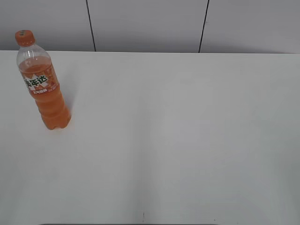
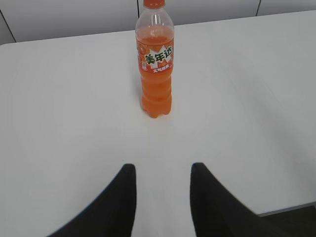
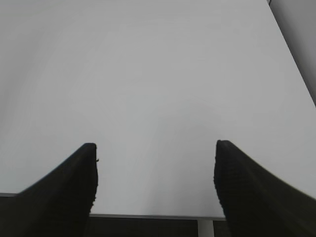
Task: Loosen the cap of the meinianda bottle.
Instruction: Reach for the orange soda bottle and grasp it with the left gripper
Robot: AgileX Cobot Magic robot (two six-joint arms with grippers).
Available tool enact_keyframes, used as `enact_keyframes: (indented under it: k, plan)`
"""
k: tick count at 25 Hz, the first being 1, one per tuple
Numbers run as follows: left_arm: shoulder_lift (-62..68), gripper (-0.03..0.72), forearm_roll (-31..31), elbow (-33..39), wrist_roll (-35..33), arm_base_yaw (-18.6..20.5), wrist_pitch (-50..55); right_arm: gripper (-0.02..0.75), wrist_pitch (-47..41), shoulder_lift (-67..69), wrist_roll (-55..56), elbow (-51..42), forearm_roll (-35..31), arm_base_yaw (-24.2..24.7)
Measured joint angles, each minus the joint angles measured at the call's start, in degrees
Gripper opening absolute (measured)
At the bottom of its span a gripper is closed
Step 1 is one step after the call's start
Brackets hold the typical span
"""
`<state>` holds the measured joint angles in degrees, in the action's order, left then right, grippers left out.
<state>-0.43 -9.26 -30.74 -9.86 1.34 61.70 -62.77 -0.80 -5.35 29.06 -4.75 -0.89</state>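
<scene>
The meinianda bottle [image 1: 45,86] stands upright at the far left of the white table, full of orange drink. Its orange cap [image 1: 25,37] sits on top. It also shows in the left wrist view [image 2: 156,74], straight ahead of the jaws and well beyond them, with the cap [image 2: 154,3] cut by the top edge. My left gripper [image 2: 162,168] is open and empty, high over the near part of the table. My right gripper [image 3: 156,147] is open wide and empty above the table's front edge. Neither gripper shows in the exterior view.
The white table [image 1: 178,140] fills the exterior view, with a grey panelled wall [image 1: 145,23] behind it. The table's front edge [image 3: 148,216] shows under the right jaws.
</scene>
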Motion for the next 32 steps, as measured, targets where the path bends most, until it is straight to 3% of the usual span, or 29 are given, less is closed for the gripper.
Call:
enact_keyframes:
  k: [32]
  plan:
    - [0.0,0.241,0.0,0.0,0.0,0.0,0.0,0.554,0.0,0.0,0.0,0.0,0.0,0.0]
